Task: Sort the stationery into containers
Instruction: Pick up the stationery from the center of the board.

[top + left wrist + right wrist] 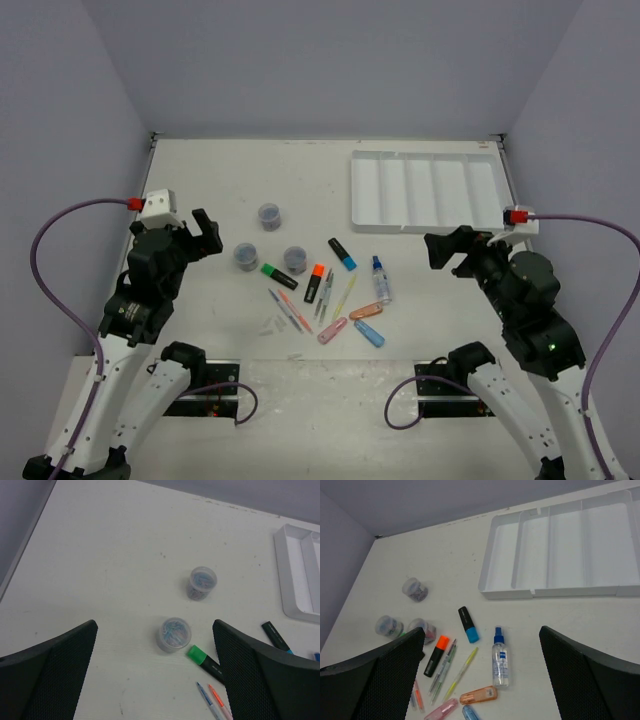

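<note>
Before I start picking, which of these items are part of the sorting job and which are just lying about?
Job: round jars; green-capped highlighter, orange-capped highlighter, blue-capped highlighter; thin pens; capsule pieces; spray bottle; white divided tray.

Lying about: pale scrap beside the pens, too faint to identify; purple cables, part of the rig.

The left arm [150,285] and right arm [528,300] share black joints, white lower links, purple cables [70,208] (red-tipped) and black mesh-textured fingers [45,680].
</note>
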`<state>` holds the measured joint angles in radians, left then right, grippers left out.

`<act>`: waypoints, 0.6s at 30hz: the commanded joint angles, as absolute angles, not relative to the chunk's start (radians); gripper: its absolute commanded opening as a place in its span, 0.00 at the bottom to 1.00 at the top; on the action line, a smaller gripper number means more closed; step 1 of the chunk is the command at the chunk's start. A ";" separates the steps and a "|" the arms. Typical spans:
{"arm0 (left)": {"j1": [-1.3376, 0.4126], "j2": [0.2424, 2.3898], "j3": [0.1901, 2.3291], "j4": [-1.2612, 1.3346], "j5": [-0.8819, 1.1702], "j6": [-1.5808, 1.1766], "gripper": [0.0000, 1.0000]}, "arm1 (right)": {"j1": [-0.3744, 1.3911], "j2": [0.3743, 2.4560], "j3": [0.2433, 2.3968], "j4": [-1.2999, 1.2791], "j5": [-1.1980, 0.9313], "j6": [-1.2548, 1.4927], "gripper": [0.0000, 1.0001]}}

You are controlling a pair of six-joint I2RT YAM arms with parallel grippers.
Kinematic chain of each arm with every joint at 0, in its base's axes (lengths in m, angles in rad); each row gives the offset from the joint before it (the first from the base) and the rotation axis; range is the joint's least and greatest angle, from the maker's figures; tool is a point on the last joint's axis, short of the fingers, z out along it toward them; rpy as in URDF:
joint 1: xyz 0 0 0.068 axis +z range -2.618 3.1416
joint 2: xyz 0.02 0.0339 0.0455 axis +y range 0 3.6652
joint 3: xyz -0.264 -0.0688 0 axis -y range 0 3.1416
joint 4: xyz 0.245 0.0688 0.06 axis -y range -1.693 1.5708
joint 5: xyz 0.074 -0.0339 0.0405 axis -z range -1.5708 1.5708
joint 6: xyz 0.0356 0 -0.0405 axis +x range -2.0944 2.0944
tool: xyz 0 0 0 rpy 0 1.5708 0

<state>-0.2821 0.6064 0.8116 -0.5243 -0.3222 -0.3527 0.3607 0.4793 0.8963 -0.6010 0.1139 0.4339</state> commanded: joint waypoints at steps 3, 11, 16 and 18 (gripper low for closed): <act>-0.283 0.626 0.818 -0.505 -0.342 -0.360 1.00 | 0.362 0.514 0.913 -0.564 0.141 0.458 0.99; -0.279 0.626 0.816 -0.508 -0.347 -0.364 1.00 | 0.364 0.554 0.857 -0.465 0.032 0.492 0.99; -0.258 0.621 0.817 -0.506 -0.334 -0.365 1.00 | 0.366 0.709 0.889 -0.400 -0.060 0.509 0.99; -0.248 0.621 0.816 -0.506 -0.327 -0.365 1.00 | 0.372 0.796 0.910 -0.362 -0.100 0.512 0.99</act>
<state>-0.2700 0.6277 0.8115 -0.5251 -0.3217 -0.3565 0.3610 0.6667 0.8689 -0.4704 0.0048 0.4829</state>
